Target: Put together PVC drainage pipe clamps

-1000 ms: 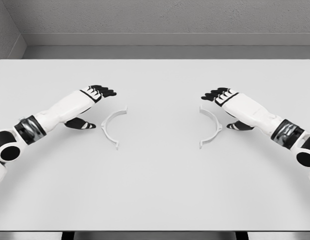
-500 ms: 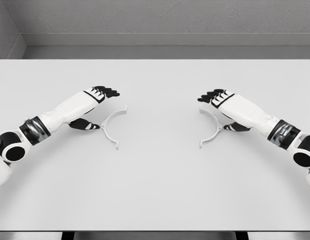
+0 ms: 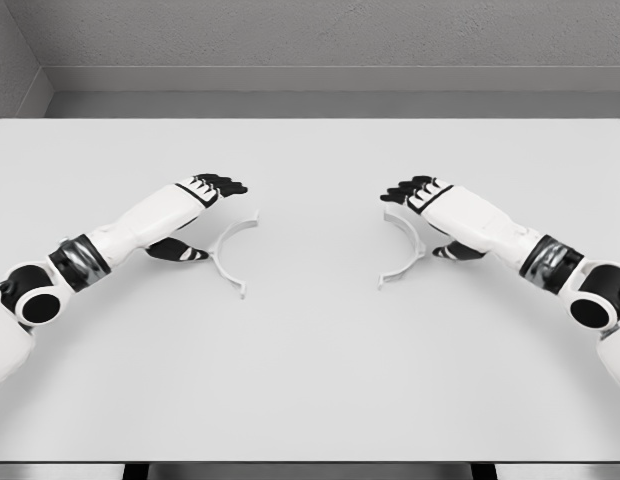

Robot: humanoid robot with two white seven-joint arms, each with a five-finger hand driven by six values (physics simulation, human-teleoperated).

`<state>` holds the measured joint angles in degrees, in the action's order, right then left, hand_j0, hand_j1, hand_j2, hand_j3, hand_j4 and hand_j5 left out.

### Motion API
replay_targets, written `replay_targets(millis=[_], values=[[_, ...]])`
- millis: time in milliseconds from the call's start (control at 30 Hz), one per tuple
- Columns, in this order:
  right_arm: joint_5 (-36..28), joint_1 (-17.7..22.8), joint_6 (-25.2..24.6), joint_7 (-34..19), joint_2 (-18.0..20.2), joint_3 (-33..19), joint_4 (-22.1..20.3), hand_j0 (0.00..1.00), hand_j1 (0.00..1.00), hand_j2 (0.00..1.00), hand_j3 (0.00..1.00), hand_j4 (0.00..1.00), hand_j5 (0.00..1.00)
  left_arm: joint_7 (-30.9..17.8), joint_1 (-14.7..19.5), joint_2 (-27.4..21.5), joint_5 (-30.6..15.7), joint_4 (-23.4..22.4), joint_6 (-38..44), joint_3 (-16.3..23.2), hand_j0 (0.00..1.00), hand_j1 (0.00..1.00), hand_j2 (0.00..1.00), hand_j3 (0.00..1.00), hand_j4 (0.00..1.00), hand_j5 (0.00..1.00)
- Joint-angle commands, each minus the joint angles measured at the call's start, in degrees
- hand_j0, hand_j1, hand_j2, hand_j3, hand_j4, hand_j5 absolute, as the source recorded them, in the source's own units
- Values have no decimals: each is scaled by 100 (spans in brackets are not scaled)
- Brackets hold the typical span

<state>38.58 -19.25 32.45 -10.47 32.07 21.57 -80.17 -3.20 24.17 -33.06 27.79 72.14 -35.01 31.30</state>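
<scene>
the two clamp halves, left half [image 3: 227,255] and right half [image 3: 407,250], lie apart mid-table [image 3: 310,380], openings facing. your left hand [image 3: 205,200] and right hand [image 3: 425,200] cup them loosely, fingers relaxed. push unevenly and a half may pivot, so the ends miss.

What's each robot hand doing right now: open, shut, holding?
Left robot hand: open, beside the left clamp half, no grasp visible.
Right robot hand: open, beside the right clamp half, no grasp visible.
</scene>
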Motion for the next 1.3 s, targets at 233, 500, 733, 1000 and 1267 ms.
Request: replay_targets(millis=[233, 500, 733, 1000, 1267], values=[[-35, -290, -46, 10, -193, 304, 362, 100, 100, 100, 100, 100, 100, 4, 0, 142, -45, 11, 1, -10, 100, 100, 100, 100, 100, 100], [-35, -308, -46, 10, -210, 322, 362, 100, 100, 100, 100, 100, 100, -5, -9, 292, -45, 46, 1, -10, 100, 100, 100, 100, 100, 100], [-35, -677, -54, 10, -421, 287, 731, 100, 100, 100, 100, 100, 100, 3, -26, 344, -36, 81, 1, -1, 100, 100, 100, 100, 100, 100], [-26, -1002, -54, 10, -694, 339, 1205, 100, 100, 100, 100, 100, 100, -5, -44, 494, -36, 107, 1, -1, 100, 100, 100, 100, 100, 100], [9, -1160, -54, 10, -781, 498, 1513, 100, 100, 100, 100, 100, 100, -5, -44, 582, -1, 107, 1, -10, 100, 100, 100, 100, 100, 100]])
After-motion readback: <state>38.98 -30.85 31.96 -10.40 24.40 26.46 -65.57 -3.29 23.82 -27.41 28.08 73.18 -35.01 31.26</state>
